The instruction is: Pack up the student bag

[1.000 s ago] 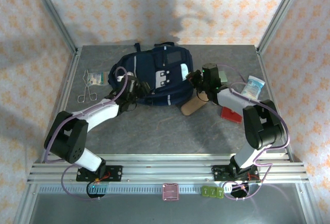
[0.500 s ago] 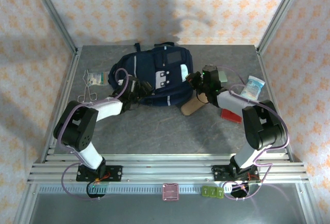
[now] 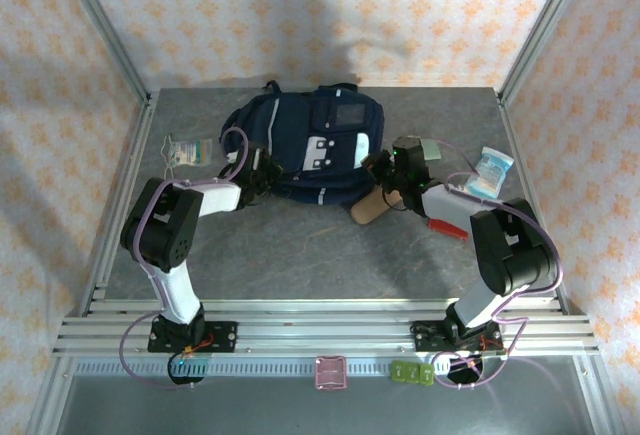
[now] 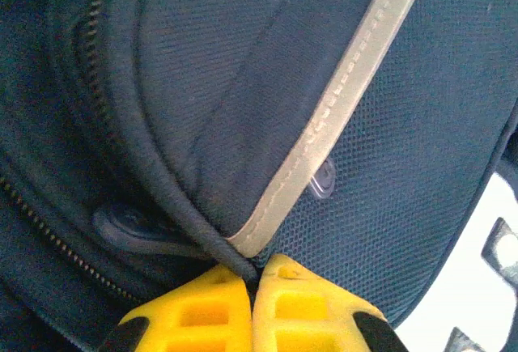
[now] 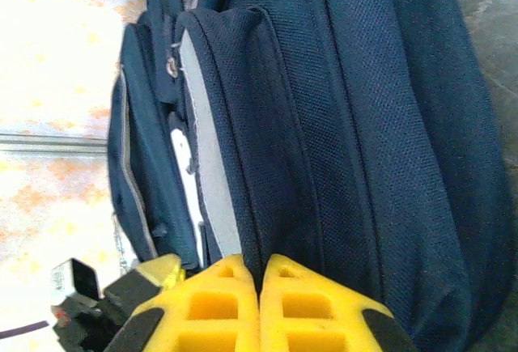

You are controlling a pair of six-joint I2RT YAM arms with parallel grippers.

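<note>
Where the grey, stone-mottled table point(image 3: 300, 255) nears the patterned rear wall, the student bag point(image 3: 310, 145) lies flat at centre, front panel up. It is navy woven fabric with a rounded outline, white patches, pale reflective stripes and a square mesh pocket.

The left gripper point(image 3: 262, 177) sits at the bag's near-left edge. Its wrist view shows moulded yellow fingertips point(image 4: 218, 287) pressed together, clenched on a fold of the navy cloth. A stitched grey reflective stripe point(image 4: 340, 117) runs down to the tips, and a coarse zipper point(image 4: 61, 235) track runs alongside on the left.

The right gripper point(image 3: 378, 163) sits at the bag's near-right edge. Its wrist view shows yellow fingertips point(image 5: 279, 279) drawn nearly together, nipping a raised ridge of the fine-weave fabric. Rounded seams run lengthwise up the bag's side.

A brown, oval glasses case point(image 3: 372, 205) lies just beside the bag's near-right corner, partly under the right arm. A red object point(image 3: 447, 225) and a pale blue packet point(image 3: 493, 168) lie further right. A small clear packet point(image 3: 190, 151) lies left of the bag.
</note>
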